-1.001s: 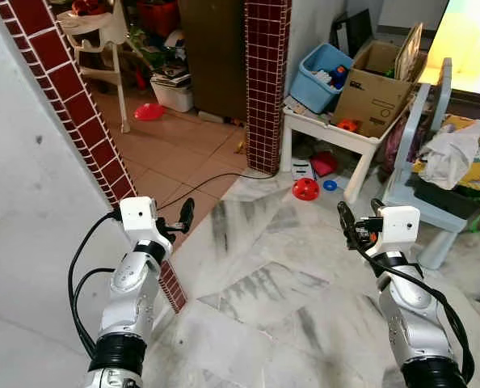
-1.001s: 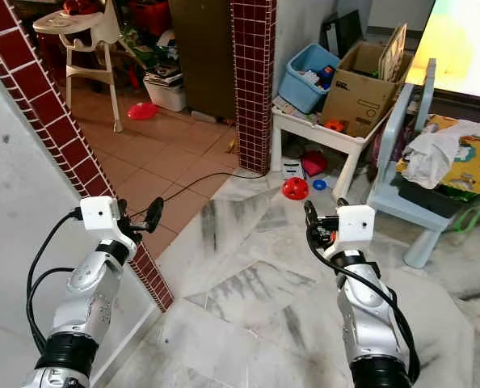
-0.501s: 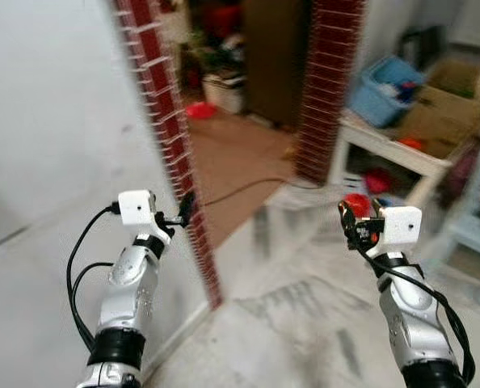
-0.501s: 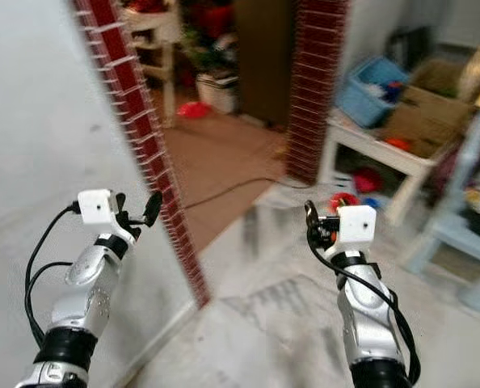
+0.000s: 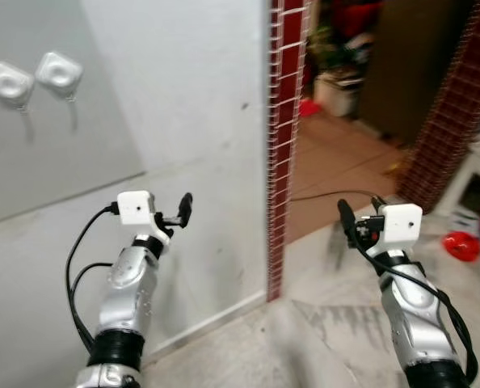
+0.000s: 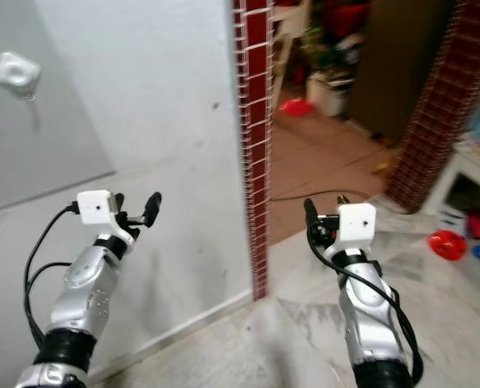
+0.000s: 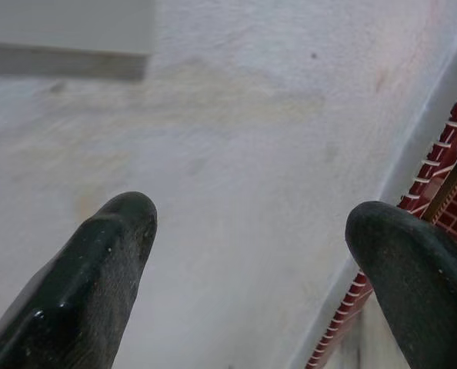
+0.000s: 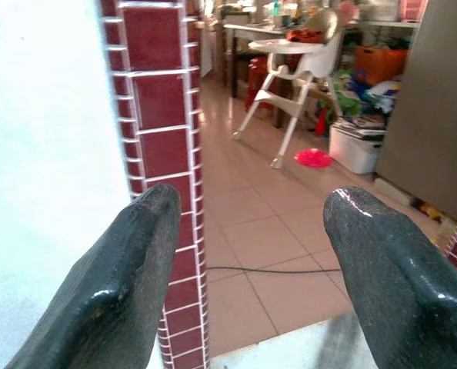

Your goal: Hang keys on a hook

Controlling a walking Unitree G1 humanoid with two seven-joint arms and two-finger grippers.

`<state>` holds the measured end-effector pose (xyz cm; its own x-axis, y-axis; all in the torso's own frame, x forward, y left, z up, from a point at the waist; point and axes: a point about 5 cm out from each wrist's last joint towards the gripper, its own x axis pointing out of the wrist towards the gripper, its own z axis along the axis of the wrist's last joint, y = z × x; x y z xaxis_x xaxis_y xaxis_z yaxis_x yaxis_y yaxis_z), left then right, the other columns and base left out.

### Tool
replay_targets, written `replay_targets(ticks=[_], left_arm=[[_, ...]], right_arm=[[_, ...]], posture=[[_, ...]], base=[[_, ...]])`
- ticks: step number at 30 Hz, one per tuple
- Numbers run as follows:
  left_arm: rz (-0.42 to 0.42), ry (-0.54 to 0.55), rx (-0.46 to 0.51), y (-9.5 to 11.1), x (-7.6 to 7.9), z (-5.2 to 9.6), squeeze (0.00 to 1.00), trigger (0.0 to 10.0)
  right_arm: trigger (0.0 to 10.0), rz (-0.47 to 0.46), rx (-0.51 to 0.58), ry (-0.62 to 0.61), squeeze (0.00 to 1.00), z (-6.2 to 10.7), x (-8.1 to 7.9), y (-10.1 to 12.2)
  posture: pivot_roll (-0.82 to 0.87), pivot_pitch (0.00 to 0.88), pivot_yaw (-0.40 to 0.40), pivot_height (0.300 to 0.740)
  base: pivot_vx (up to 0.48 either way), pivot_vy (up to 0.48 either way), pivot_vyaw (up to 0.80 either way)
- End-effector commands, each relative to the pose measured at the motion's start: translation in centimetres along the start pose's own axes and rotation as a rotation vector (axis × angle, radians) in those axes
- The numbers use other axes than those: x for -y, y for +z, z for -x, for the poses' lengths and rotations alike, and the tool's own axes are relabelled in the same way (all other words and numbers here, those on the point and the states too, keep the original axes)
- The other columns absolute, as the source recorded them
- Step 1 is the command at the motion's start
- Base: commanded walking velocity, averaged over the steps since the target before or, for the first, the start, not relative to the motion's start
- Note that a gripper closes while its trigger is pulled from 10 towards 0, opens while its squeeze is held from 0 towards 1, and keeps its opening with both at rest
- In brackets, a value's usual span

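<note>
Two white square hooks (image 5: 60,71) are stuck on a grey panel (image 5: 62,153) high on the white wall at the left. My left gripper (image 5: 178,214) is held up in front of that wall, below and to the right of the hooks. Its fingers (image 7: 98,261) are open with nothing between them. My right gripper (image 5: 360,212) is raised at the same height on the right, in front of the doorway. It is open too, and the gap between its fingers (image 8: 121,277) holds nothing.
A red-tiled wall edge (image 5: 282,145) borders a doorway to a tiled room with a high chair (image 8: 305,69) and clutter. A black cable (image 5: 321,196) crosses the floor. A brick pillar (image 5: 458,121), a white table (image 5: 476,170) and a red toy (image 5: 461,245) are at the right.
The view has swung to the left, bringing the white wall and the hooks into sight. Both arms keep the same raised pose with open fingers.
</note>
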<state>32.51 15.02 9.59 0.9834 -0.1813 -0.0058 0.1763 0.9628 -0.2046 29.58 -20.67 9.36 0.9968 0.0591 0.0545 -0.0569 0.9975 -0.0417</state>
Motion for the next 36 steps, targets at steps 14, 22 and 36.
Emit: replay_targets(ticks=[14,22,36], left_arm=[[-0.030,0.021,0.000,0.35,-0.99,0.17,0.00,10.0],[-0.032,0.022,-0.004,0.23,-1.02,0.33,0.00,10.0],[-0.030,0.027,0.001,0.46,-1.26,0.68,0.00,10.0]], right_arm=[[10.0,-0.007,0.015,0.019,0.00,-0.15,-0.37,0.45],[10.0,-0.005,0.014,0.023,0.00,-0.06,-0.39,0.46],[10.0,-0.006,0.011,0.020,0.00,0.06,-0.15,0.50]], posture=[[-0.07,0.000,0.029,0.740],[-0.07,0.000,0.028,0.740],[-0.06,0.000,0.025,0.740]], base=[[0.000,0.000,0.80],[0.000,0.000,0.80],[0.000,0.000,0.80]])
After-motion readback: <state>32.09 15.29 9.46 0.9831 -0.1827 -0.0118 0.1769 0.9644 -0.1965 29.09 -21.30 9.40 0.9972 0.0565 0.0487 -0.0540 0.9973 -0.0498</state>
